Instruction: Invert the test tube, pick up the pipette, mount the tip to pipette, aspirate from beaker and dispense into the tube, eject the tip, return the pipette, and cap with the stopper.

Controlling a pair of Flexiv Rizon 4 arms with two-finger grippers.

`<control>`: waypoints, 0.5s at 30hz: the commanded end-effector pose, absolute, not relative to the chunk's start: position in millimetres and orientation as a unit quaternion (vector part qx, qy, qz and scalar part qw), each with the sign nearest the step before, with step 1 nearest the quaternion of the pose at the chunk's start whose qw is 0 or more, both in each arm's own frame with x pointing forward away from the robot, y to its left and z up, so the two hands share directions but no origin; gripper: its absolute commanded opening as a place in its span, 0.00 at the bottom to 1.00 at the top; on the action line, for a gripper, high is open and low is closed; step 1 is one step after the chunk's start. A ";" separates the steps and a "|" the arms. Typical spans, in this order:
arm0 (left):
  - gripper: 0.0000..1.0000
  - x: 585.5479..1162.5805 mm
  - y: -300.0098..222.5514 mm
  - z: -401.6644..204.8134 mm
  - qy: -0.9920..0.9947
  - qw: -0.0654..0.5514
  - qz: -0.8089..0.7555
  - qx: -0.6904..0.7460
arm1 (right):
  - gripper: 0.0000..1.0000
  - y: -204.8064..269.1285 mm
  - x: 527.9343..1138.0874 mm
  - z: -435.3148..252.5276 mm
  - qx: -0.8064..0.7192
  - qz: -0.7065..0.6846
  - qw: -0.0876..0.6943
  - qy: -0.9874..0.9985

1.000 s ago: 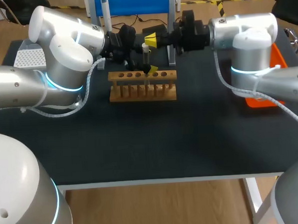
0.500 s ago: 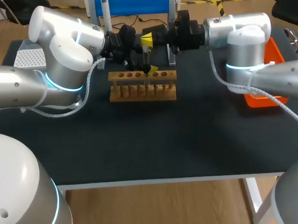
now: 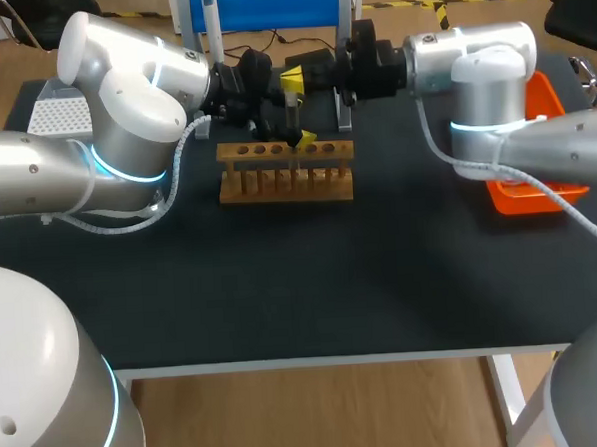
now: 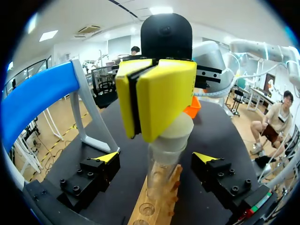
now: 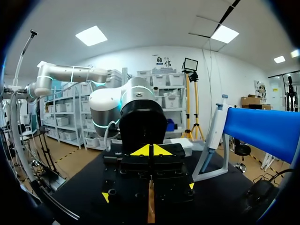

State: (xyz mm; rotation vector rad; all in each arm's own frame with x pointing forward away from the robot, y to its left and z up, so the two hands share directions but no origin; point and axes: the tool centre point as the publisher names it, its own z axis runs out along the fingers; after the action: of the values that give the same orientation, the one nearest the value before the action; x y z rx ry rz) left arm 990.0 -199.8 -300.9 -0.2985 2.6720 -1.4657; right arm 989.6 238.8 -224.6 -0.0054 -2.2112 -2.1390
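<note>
The black tabletop (image 3: 312, 283) carries four things. A wooden rack (image 3: 286, 176) with a row of holes stands directly under the left tool (image 3: 300, 138) and the right tool (image 3: 293, 81). Just behind both tools rises a blue-and-white stand (image 3: 272, 5). An orange tray (image 3: 528, 199) lies well off to the right tool's side. A white gridded box (image 3: 58, 116) lies well off to the left tool's side.
</note>
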 end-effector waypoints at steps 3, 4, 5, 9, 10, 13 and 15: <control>1.00 990.1 -199.6 -300.8 0.872 0.039 -0.478 -0.097 | 0.00 236.6 988.9 -237.6 -0.001 -0.695 0.035 -0.718; 1.00 990.1 -199.6 -300.8 0.872 0.039 -0.478 -0.097 | 0.00 236.6 988.4 -239.3 -0.003 -0.694 0.036 -0.719; 1.00 990.1 -199.6 -300.8 0.872 0.039 -0.478 -0.097 | 0.00 236.7 988.0 -240.7 -0.004 -0.694 0.036 -0.719; 1.00 990.1 -199.6 -300.8 0.872 0.039 -0.478 -0.097 | 0.00 236.3 987.2 -240.7 -0.007 -0.694 0.037 -0.719; 1.00 990.1 -199.6 -300.8 0.872 0.039 -0.478 -0.097 | 0.00 235.4 987.1 -237.1 -0.006 -0.699 0.034 -0.715; 1.00 990.1 -199.6 -300.8 0.872 0.039 -0.478 -0.097 | 0.00 233.4 986.6 -220.9 0.002 -0.710 0.026 -0.704; 1.00 990.1 -199.6 -300.8 0.872 0.039 -0.478 -0.097 | 0.00 231.8 987.4 -211.4 0.004 -0.719 0.025 -0.695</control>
State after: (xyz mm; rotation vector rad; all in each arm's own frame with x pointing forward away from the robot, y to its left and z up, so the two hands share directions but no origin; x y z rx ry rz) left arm 990.0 -199.8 -300.9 -0.2985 2.6720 -1.4657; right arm 988.7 235.7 -215.9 0.0108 -2.1568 -2.2104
